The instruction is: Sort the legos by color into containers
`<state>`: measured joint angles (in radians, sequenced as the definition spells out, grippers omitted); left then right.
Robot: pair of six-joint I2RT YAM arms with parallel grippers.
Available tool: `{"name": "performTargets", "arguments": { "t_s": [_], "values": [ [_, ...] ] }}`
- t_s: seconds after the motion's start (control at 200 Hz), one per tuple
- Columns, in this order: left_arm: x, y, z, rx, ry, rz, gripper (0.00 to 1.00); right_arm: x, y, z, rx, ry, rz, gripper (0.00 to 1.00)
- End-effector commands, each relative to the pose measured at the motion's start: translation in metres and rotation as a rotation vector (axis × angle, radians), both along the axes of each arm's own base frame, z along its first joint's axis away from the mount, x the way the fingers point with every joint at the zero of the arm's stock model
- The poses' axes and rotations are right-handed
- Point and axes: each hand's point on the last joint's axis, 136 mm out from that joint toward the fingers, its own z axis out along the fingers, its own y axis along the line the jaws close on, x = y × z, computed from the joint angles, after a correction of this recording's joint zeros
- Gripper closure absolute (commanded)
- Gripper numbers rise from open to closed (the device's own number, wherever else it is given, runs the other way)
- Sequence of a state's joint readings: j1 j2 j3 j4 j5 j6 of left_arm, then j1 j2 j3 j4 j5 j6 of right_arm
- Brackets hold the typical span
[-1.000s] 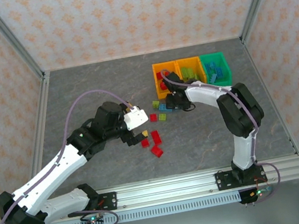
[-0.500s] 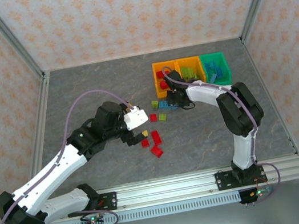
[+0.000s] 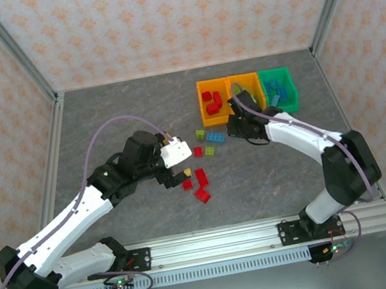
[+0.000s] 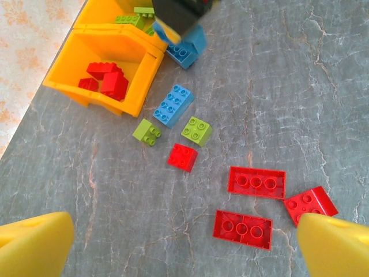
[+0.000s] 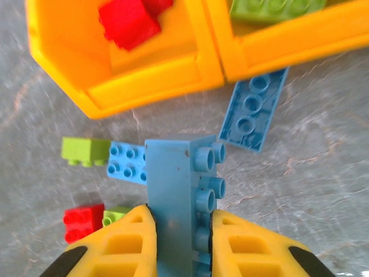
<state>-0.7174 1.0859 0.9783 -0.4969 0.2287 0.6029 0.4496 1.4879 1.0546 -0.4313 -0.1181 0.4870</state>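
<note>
Transport is in hand: the right tool (image 5: pixel 180 228) clamps a blue brick (image 5: pixel 176 173) just before the orange bins (image 5: pixel 144 78). Next it likely needs carrying rightward to the green bin (image 3: pixel 278 90) and releasing. The left tool (image 4: pixel 184 245) hangs spread wide over red bricks (image 4: pixel 256 182).

High fixed view from behind, down onto the table (image 3: pixel 134 110); two close downward wrist views, leftmost orange bin (image 4: pixel 144 78) common.

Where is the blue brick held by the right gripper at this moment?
In the right wrist view, the blue brick is clamped in the right gripper, just before the two orange bins.
</note>
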Motion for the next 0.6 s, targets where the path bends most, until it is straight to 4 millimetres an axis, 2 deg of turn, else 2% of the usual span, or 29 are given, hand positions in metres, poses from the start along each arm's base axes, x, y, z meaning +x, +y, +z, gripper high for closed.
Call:
{"name": "performTargets", "arguments": {
  "t_s": [0.0,0.085,0.16,0.265,0.345,0.42,0.475,0.515,0.561,0.596],
  "values": [
    [0.003,-0.001,0.005,-0.019,-0.009,0.007,0.00,0.013,-0.047,0.037,-0.025,-0.090,-0.135,0.79],
    [0.003,-0.002,0.006,-0.024,-0.005,0.003,0.00,0.034,-0.084,0.061,-0.040,-0.138,-0.206,0.79],
    [0.002,-0.002,0.007,-0.027,-0.002,0.000,0.00,0.057,-0.119,0.069,-0.072,-0.149,-0.271,0.79],
    [0.001,-0.001,0.010,-0.031,-0.008,0.001,0.00,0.093,-0.165,0.059,-0.066,-0.109,-0.351,0.79],
    [0.001,0.000,0.011,-0.030,-0.016,0.004,0.00,0.122,-0.188,0.048,-0.052,-0.075,-0.383,0.79],
    [0.001,0.001,0.010,-0.028,-0.019,0.007,0.00,0.142,-0.198,0.036,-0.047,-0.023,-0.377,0.76],
    [0.001,0.001,0.010,-0.027,-0.018,0.006,0.00,0.154,-0.199,0.035,-0.054,-0.010,-0.364,0.70],
    [0.001,0.001,0.010,-0.028,-0.017,0.005,0.00,0.160,-0.199,0.036,-0.056,-0.004,-0.357,0.64],
    [0.001,0.001,0.010,-0.029,-0.017,0.006,0.00,0.165,-0.198,0.042,-0.052,-0.008,-0.353,0.52],
    [0.001,0.001,0.010,-0.026,-0.017,0.006,0.00,0.165,-0.199,0.045,-0.050,-0.005,-0.358,0.46]
  ]
}}
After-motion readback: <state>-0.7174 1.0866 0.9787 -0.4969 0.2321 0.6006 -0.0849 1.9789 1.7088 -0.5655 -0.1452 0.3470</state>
